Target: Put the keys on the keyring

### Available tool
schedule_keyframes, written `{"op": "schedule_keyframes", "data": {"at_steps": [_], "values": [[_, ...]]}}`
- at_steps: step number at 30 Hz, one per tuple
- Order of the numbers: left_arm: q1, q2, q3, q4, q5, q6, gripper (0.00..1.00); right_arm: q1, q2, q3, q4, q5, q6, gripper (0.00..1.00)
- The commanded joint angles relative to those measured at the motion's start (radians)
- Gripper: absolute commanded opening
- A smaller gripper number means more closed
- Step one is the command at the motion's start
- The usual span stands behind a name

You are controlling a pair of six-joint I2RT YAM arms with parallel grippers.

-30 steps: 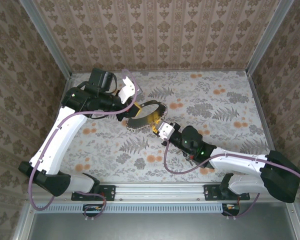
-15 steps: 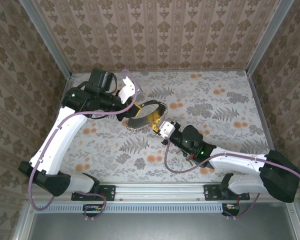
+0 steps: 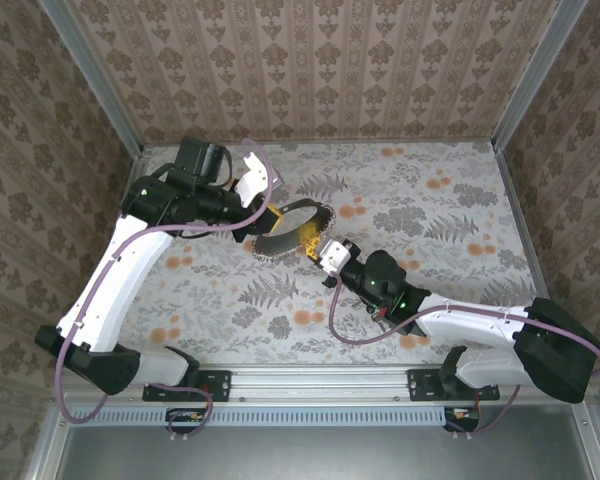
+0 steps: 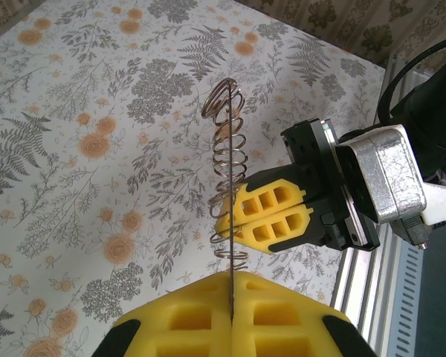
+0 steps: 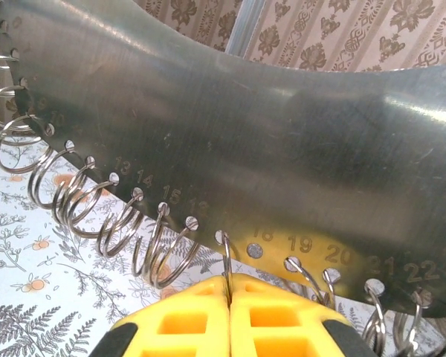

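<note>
As the jaws stand, right gripper (image 5: 229,294): pressed together, pinching one wire keyring (image 5: 226,260) where it hangs from a numbered hole in the metal strip (image 5: 245,126).
Left gripper (image 4: 230,286): jaws pressed together on the strip's thin edge, holding it edge-on and clear of the table (image 3: 440,230).
Other rings (image 5: 74,201): hang in a row through the strip's holes, at 9 and 3 o'clock of the pinched one, close beside it.
Location: in the top view the two grippers meet just toward 10 o'clock of the table's centre.
Keys: I cannot tell whether any key sits on a ring.
Done, as judged: strip steadied, one keyring gripped.
Left, as judged: working that keyring open or free, then threading both keys. This looks like an early stage.
Edges: neighbouring rings crowd both sides of the right jaws. The left arm sits near the walls at 9 and 12 o'clock.
Open room: bare table from 1 to 3 o'clock, and toward 7 o'clock.
</note>
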Motion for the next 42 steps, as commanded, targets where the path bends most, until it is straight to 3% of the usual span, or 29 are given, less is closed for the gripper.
{"op": "schedule_keyframes", "data": {"at_steps": [1, 5, 17, 26, 42], "values": [[-0.007, -0.039, -0.016, 0.057, 0.017, -0.037, 0.0, -0.007, -0.01, -0.009, 0.037, 0.01, 0.034, 0.05], [0.018, -0.057, -0.084, 0.151, -0.008, -0.123, 0.0, -0.007, -0.03, -0.011, 0.03, 0.024, 0.059, 0.0], [0.186, -0.102, -0.298, 0.417, 0.241, -0.401, 0.01, -0.037, -0.105, -0.006, -0.033, 0.033, 0.108, 0.0], [0.197, -0.086, -0.373, 0.54, 0.344, -0.538, 0.02, -0.042, -0.102, 0.054, -0.118, -0.034, 0.124, 0.0], [0.185, -0.092, -0.324, 0.491, 0.422, -0.466, 0.0, -0.041, -0.07, 0.051, -0.063, -0.025, 0.109, 0.03]]}}
